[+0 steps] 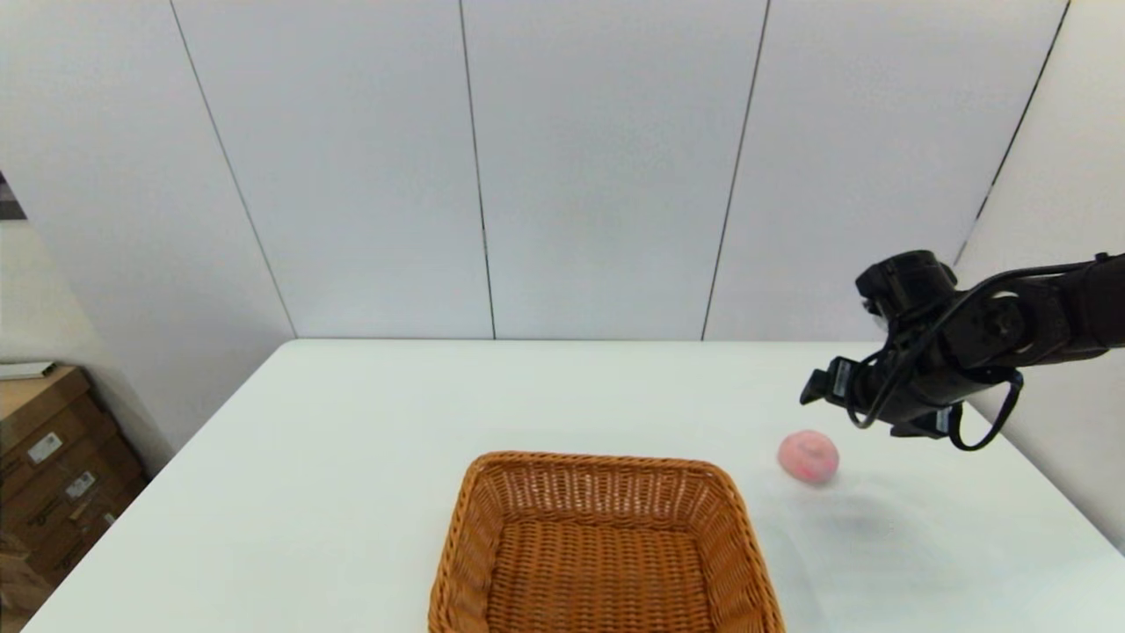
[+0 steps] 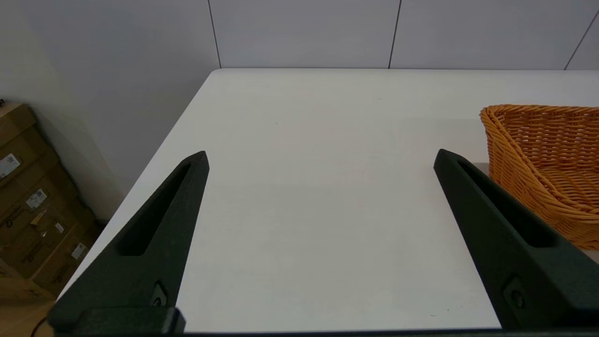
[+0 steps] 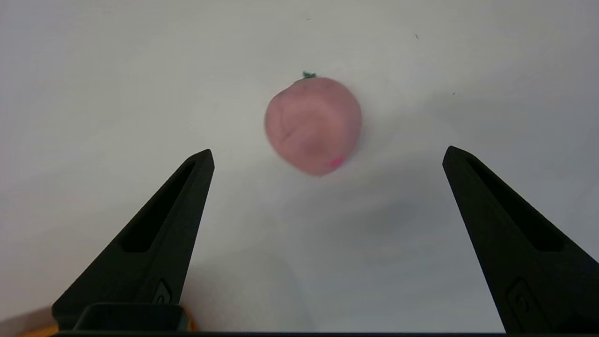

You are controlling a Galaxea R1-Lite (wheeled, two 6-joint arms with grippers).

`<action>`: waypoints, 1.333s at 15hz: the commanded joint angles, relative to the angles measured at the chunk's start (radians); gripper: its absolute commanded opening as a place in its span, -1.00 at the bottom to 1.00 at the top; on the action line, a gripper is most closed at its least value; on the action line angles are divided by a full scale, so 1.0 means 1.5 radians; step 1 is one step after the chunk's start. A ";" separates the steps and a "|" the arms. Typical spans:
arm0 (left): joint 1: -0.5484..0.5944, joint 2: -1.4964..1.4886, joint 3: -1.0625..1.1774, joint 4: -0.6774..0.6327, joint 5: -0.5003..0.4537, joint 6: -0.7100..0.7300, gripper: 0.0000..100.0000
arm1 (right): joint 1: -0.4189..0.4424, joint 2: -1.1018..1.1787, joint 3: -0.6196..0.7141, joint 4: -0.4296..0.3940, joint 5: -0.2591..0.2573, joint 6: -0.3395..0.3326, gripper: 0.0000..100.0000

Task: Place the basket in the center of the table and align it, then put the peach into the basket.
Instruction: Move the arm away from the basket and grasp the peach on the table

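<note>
White bench (image 1: 369, 440) carries our wicker basket (image 1: 606, 545) at its near edge, the peach (image 1: 808, 456) toward the right edge, directly below our spread, empty right hand (image 1: 813, 387).

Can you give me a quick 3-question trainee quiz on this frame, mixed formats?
1. True or false: the peach already lies in the basket.
2. Which hand is poised over the peach? A) left hand B) right hand
3. Fill in: both hands' fingers are ___.

Key:
1. False; it sits on the table, to the right of the basket and apart from it.
2. B; the left hand is held back, pointing level across bare table to the left of the basket.
3. Open, holding nothing.
</note>
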 commanded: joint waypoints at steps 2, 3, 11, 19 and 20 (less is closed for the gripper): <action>0.000 -0.001 0.000 0.001 0.001 0.000 1.00 | 0.005 0.112 -0.033 -0.009 0.003 0.001 1.00; 0.000 -0.001 0.000 0.001 0.001 0.000 1.00 | 0.012 0.129 -0.038 -0.009 0.002 0.001 1.00; 0.000 -0.001 0.000 0.001 0.001 0.000 1.00 | 0.020 0.214 -0.103 0.001 0.001 0.008 -1.00; 0.000 -0.001 0.000 0.001 0.001 0.000 1.00 | 0.011 0.170 -0.103 0.011 0.006 0.013 -1.00; 0.000 -0.001 0.000 0.001 0.001 0.000 1.00 | 0.007 0.155 -0.104 0.027 0.009 0.015 -1.00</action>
